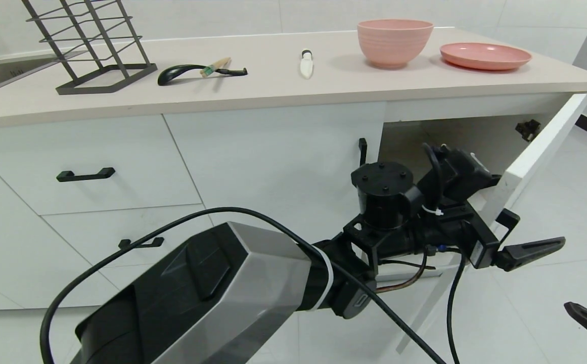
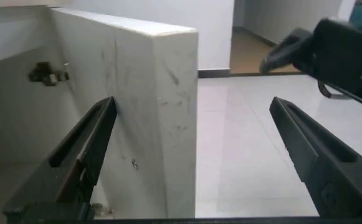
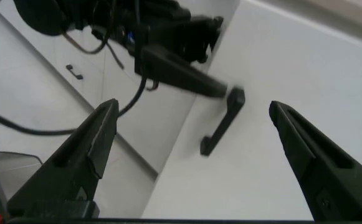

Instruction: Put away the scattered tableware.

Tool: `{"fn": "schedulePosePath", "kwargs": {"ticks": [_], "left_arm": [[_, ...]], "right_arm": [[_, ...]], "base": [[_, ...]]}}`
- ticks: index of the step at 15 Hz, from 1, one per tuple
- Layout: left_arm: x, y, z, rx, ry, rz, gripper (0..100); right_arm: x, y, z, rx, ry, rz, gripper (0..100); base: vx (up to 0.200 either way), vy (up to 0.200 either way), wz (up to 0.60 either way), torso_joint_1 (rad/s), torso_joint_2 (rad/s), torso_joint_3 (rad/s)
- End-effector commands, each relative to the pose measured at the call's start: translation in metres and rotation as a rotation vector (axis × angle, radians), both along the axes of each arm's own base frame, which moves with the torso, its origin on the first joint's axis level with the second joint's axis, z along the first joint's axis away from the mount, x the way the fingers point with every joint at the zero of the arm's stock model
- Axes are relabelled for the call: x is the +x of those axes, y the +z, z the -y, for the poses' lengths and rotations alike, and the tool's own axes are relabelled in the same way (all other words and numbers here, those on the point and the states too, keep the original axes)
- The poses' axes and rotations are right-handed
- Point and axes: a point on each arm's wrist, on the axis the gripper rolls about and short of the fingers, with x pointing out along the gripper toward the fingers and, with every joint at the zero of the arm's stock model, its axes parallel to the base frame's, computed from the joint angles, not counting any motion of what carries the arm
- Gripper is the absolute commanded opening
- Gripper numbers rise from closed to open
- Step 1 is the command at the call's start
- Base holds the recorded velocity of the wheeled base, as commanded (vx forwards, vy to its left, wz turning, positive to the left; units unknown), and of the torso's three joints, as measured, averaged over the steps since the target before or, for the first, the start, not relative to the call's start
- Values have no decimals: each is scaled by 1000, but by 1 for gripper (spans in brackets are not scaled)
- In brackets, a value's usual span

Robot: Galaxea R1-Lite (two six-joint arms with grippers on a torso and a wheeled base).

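Two pincers are down at the cupboard (image 1: 455,134), well below the tableware you are meant to put away, and both stand wide open, gripping nothing. Your left pincer (image 2: 192,102) straddles the free edge of the cabinet door (image 2: 168,112). One finger sits close to the inner face, on the side of the hinge (image 2: 47,73), though I cannot tell whether it touches. The other finger hangs well off the outer face. That placement reads to me as a way of steering the door by its edge rather than by its handle (image 3: 221,121), so the cupboard mouth is open for loading. Your right pincer (image 1: 584,266) hovers out over the floor (image 1: 526,308), facing the door's outer side near that black handle but apart from it, probably parked where it cannot block the swing. Every piece waits up on the counter (image 1: 273,88). The pink bowl (image 1: 395,41) stands upright just beside the pink plate (image 1: 485,54), above the open cupboard. A white utensil (image 1: 306,64) lies to their left, and further left a black spoon (image 1: 177,73) lies with a wooden-handled piece (image 1: 216,65) across it, near the wire rack (image 1: 96,45). I judge the putting away has not begun. The bowl and plate sit nearest the opening, so they look like your easiest first picks once the door is set.
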Motion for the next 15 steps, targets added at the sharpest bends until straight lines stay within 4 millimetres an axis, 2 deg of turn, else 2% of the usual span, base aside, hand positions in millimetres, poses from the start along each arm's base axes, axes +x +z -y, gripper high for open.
{"fn": "schedulePosePath", "kwargs": {"ticks": [1, 7, 15], "left_arm": [[-9, -7, 8, 8, -16, -17, 100], [-26, -8, 19, -8, -47, -43, 100], [-51, -28, 40, 25, -101, -65, 100]], "right_arm": [[-16, 7, -4, -21, 2, 80, 100], [-34, 14, -8, -52, 5, 189, 100], [-59, 20, -14, -82, 2, 321, 100]], "base": [[0, 0, 0, 0, 0, 0], [0, 0, 0, 0, 0, 0], [0, 0, 0, 0, 0, 0]]}}
